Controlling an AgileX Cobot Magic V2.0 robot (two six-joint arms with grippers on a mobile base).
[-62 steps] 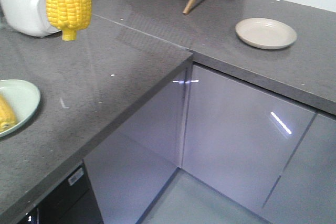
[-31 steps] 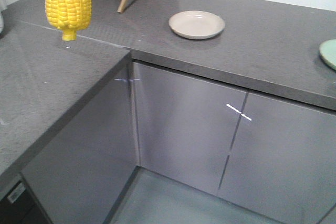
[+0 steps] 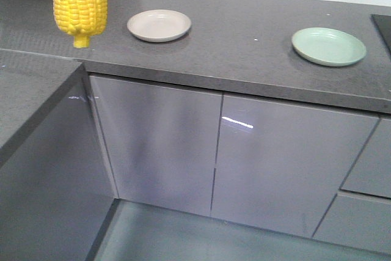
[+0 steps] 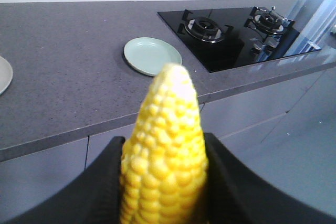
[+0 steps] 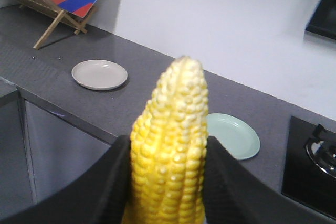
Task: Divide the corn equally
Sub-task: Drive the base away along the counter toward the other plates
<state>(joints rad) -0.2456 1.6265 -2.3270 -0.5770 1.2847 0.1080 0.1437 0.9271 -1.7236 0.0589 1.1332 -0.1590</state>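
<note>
A yellow corn point(image 3: 79, 1) cob hangs stem-down at the top left of the front view, above the grey counter; what holds it is cut off by the frame edge. My left gripper point(image 4: 164, 140) is shut on a corn point(image 4: 165, 129) cob whose tip points up between the black fingers point(image 4: 105, 177). My right gripper point(image 5: 168, 139) is shut on another corn point(image 5: 170, 124) cob in the same way. On the counter point(image 3: 244, 59) lie two bare plates: a beige plate point(image 3: 159, 25) on the left and a pale green plate point(image 3: 328, 46) on the right.
The counter turns a corner at the left point(image 3: 30, 96), with grey cabinet doors point(image 3: 159, 145) below. A black gas hob point(image 4: 236, 30) sits to the right of the green plate point(image 4: 152, 55). A wooden stand with a sign point(image 5: 52, 3) stands behind the beige plate point(image 5: 99, 74).
The front view has swung right: the rice cooker and the plate with corn have left the frame, the beige plate has shifted left, and the green plate has come fully into view. The held cob keeps its place.
</note>
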